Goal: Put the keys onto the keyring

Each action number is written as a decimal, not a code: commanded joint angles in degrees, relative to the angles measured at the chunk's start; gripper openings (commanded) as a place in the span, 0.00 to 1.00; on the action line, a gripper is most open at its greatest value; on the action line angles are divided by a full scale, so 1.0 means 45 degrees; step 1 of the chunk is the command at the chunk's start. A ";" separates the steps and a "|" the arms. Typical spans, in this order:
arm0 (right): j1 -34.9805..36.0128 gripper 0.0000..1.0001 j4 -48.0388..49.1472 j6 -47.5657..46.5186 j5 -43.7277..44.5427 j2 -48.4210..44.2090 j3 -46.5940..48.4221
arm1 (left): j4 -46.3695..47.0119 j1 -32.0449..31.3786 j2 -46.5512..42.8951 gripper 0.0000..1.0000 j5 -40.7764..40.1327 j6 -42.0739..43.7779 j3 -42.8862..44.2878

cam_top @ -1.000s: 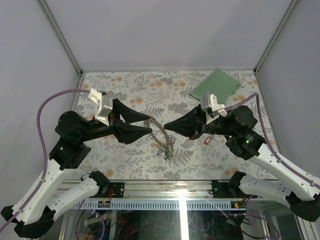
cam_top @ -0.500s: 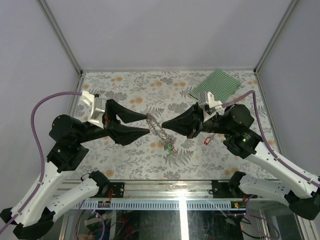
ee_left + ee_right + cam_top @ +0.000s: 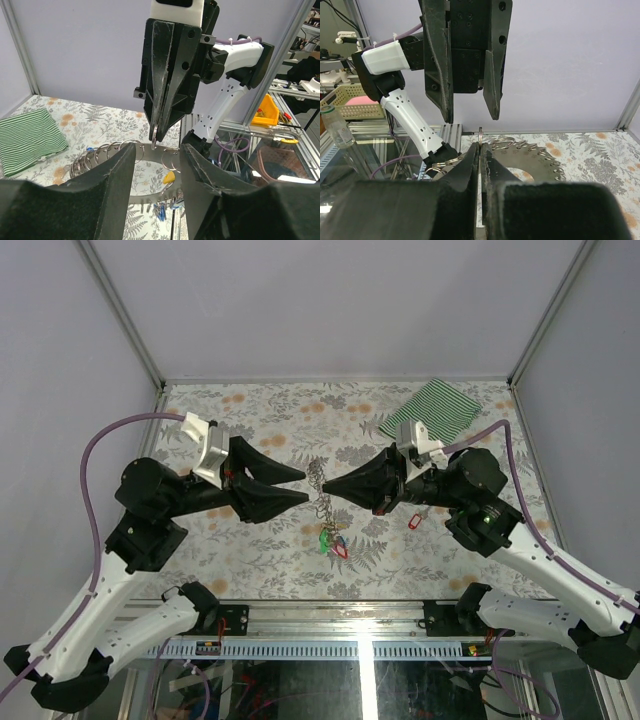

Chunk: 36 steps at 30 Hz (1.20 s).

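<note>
Right gripper (image 3: 326, 487) is clenched on the keyring (image 3: 102, 154): one loop of wire is pinched between its tips, as seen in both wrist views. The rest of the ring is strung out in coils from that pinch, hanging towards 6 o'clock in the top view. Keys (image 3: 333, 542) are bunched at the low end of the ring, with green and red tags seen from above. A yellow-tagged key (image 3: 169, 178) and a blue one are seen under the coils from the left wrist. Whether the bunch touches the table (image 3: 250, 420) cannot be told. Left gripper (image 3: 304, 486) is released, jaws spread, nothing held. It is pointed tip to tip at the right gripper, just at 9 o'clock of the pinch, with the pinched loop lined up with the gap. One red-tagged key (image 3: 413, 523) is found loose on the table at 4 o'clock of the pinch, beside the right wrist, apart from the ring. Green-striped cloth (image 3: 432, 410) is laid flat at 2 o'clock, near the far right corner
</note>
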 commanded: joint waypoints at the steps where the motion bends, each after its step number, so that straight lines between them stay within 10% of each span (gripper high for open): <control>1: 0.0078 0.00 0.1404 0.0153 0.0269 0.0013 0.0409 | 0.0928 -0.0049 0.0024 0.40 0.0391 -0.0271 0.0173; 36: 0.0074 0.00 0.2373 0.0787 -0.0211 0.0443 0.0475 | 0.1408 -0.0114 0.0495 0.16 0.0513 -0.0685 -0.0169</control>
